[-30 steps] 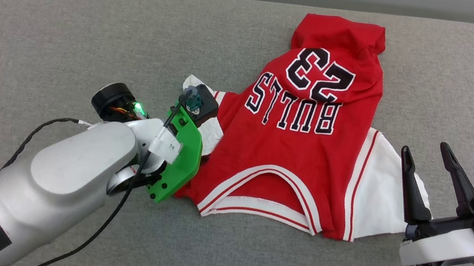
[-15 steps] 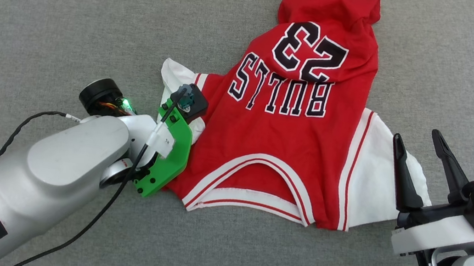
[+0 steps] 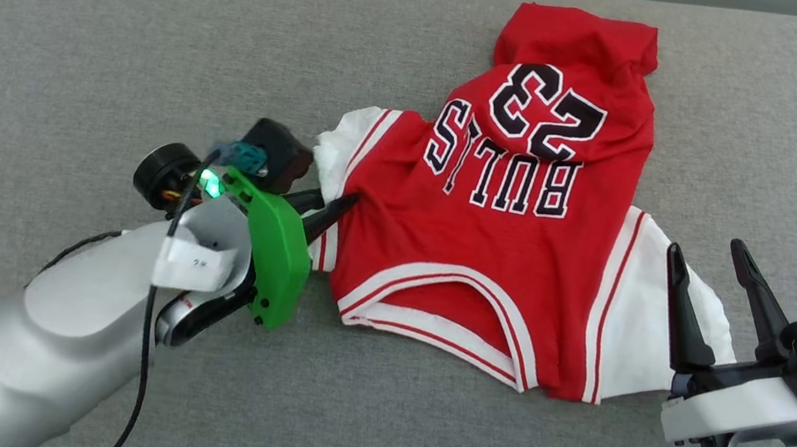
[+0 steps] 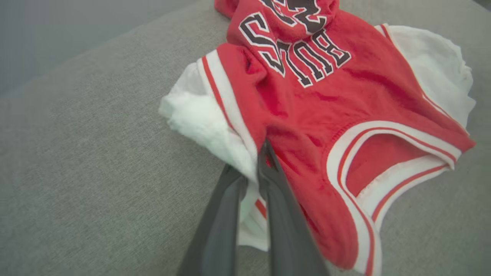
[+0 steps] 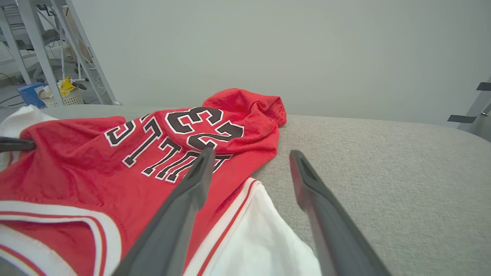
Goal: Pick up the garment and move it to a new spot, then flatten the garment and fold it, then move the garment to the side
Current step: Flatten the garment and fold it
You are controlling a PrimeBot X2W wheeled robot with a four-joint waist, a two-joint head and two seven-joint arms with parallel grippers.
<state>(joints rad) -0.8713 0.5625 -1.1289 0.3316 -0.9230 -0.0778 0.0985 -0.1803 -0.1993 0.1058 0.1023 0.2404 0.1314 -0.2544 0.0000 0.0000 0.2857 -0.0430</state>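
In the head view, the garment [image 3: 495, 260] lies rumpled on the grey padded surface [image 3: 81, 39]. Its printed side faces up, the collar points toward the robot, and the lower part is bunched at the far side. The left gripper [image 3: 347, 203] is pinched together on the garment's edge, where the left sleeve [image 3: 334, 156] meets the red body. The right gripper [image 3: 707, 250] hovers over the right sleeve [image 3: 645, 328] with its jaws spread wide, holding nothing.

In the left wrist view, the two dark fingers nearly touch. A fold of cloth at the striped seam is nipped between them, and the red fabric puckers toward the tips. This looks like the first step, the pick-up, with one side gripped and the other not yet taken. The next move probably calls for the left gripper to pull its pinched side out to the left and toward the robot, while the right gripper stays open. Both arms could later lift together, whereas a single pinch would likely leave the shirt hanging and twisting.

In the right wrist view, that gripper's fingers stand well apart above the white sleeve and the bare grey surface. The covering is a plain woven grey cloth. Behind it are a pale wall [image 5: 268, 46], a metal frame [image 5: 57, 46], a blue box [image 5: 28, 94] and a small basket [image 5: 69, 97].
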